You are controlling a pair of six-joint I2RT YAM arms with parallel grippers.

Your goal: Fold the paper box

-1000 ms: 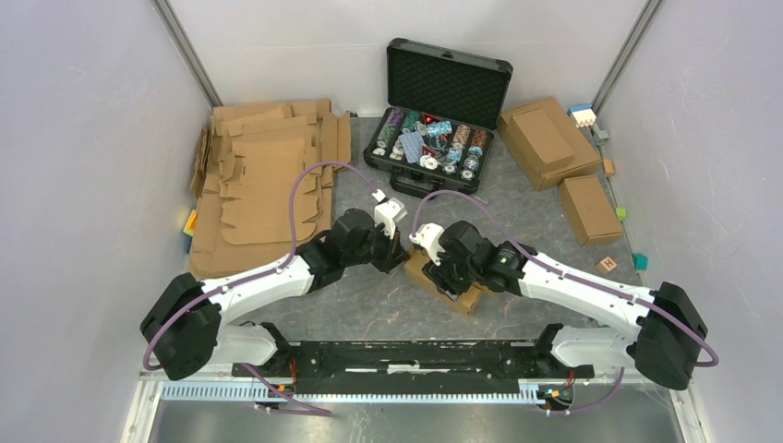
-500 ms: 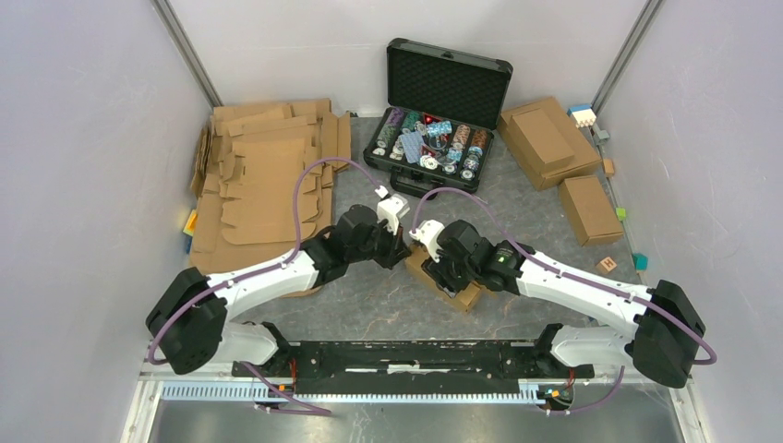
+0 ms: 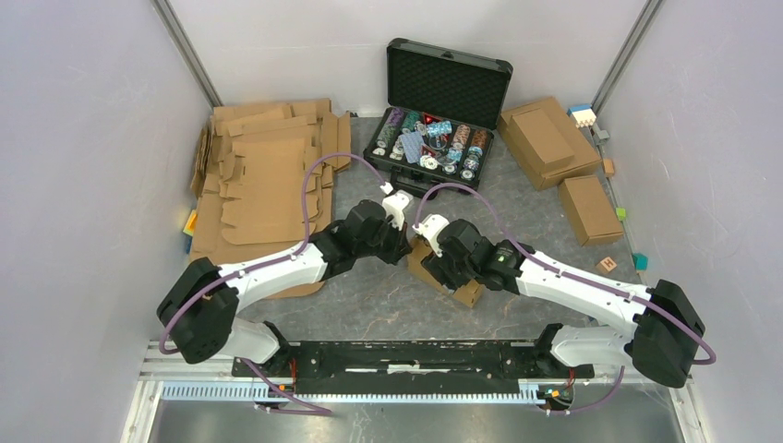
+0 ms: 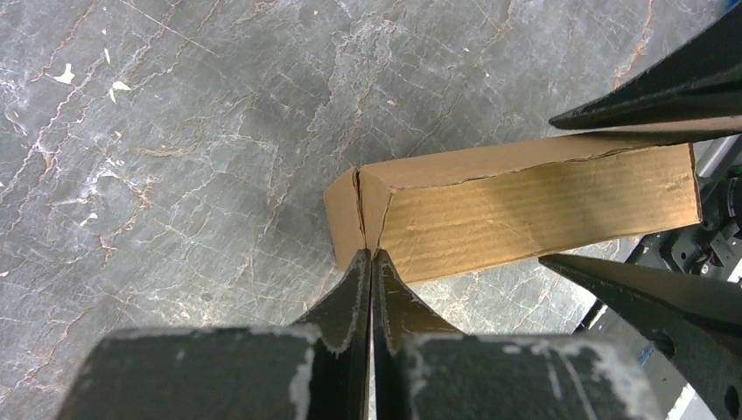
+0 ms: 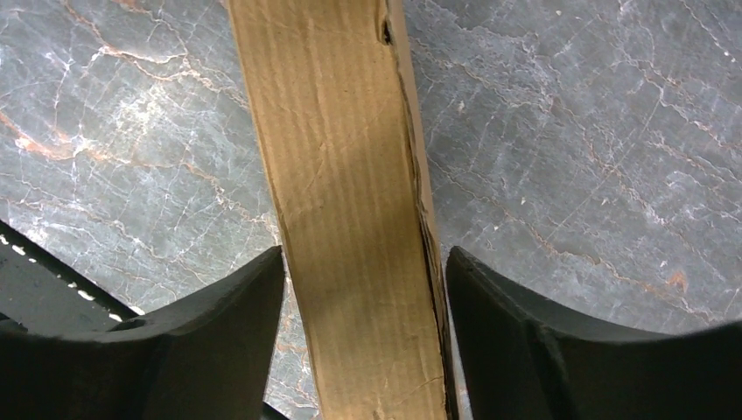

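Your left gripper (image 4: pixel 371 259) was pinched shut on nothing, its tips set against the seamed corner of the paper box (image 4: pixel 534 206). That box lay on the grey table (image 4: pixel 166 131) between the two arms, on the near side of the black case (image 3: pixel 449 88). Your right gripper (image 5: pixel 363 271) stood open astride the box's long side, with barely any slack at either finger. As I judged it, you should have held the left tips low as a stop, then closed the right squarely across the walls; a skewed squeeze could have popped that seam.
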